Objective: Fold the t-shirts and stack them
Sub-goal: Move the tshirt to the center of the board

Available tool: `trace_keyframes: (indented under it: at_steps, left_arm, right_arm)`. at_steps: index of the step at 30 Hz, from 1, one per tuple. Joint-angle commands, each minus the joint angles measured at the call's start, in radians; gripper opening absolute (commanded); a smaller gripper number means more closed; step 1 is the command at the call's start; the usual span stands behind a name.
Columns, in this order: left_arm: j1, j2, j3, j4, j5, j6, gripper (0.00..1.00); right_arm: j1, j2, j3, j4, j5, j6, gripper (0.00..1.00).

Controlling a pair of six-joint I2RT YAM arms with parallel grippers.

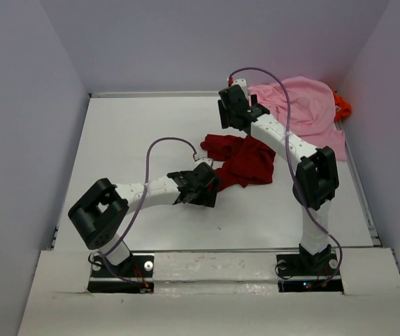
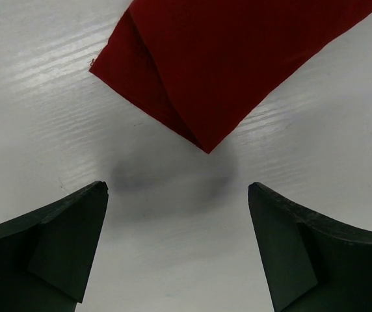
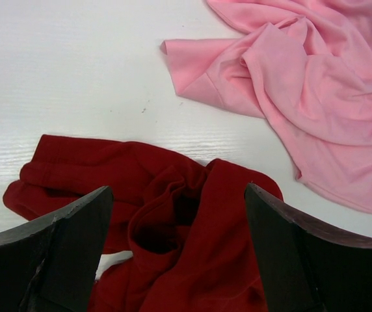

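You see the left gripper (image 2: 178, 190) and right gripper (image 3: 178, 190) both opened wide, holding nothing. Only a small part of the orange shirt (image 1: 343, 107) shows past the pink shirt (image 1: 312, 112).

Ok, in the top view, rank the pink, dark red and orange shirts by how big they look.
1. pink shirt, spread widest.
2. dark red shirt, crumpled.
3. orange shirt: only a scrap shows beside the pink one, so its true size is unclear.
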Motion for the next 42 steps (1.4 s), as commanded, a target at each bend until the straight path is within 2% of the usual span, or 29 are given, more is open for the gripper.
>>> trace_keyframes:
  at_steps: [1, 7, 18, 29, 35, 42]
  left_arm:
    - [-0.011, 0.029, 0.007, 0.028, -0.051, -0.022, 0.99]
    - [-0.011, 0.046, 0.034, 0.035, -0.093, -0.019, 0.99]
    - [-0.011, 0.184, 0.154, 0.035, -0.111, 0.015, 0.99]
    - [-0.008, 0.244, 0.287, -0.063, -0.211, 0.032, 0.99]
    - [0.0, 0.194, 0.269, -0.064, -0.239, 0.053, 0.99]
    - [0.03, 0.239, 0.226, -0.039, -0.248, 0.065, 0.99]
  right_arm:
    - [-0.006, -0.062, -0.014, 0.058, -0.012, -0.003, 0.87]
    - [-0.006, -0.069, -0.038, 0.07, -0.014, -0.006, 0.86]
    - [-0.006, -0.102, -0.072, 0.088, -0.018, -0.019, 0.86]
    - [-0.006, -0.133, -0.1, 0.114, -0.049, -0.028, 0.86]
    - [-0.006, -0.131, -0.103, 0.117, -0.043, -0.031, 0.86]
    - [-0.015, -0.131, -0.107, 0.119, -0.051, -0.029, 0.86]
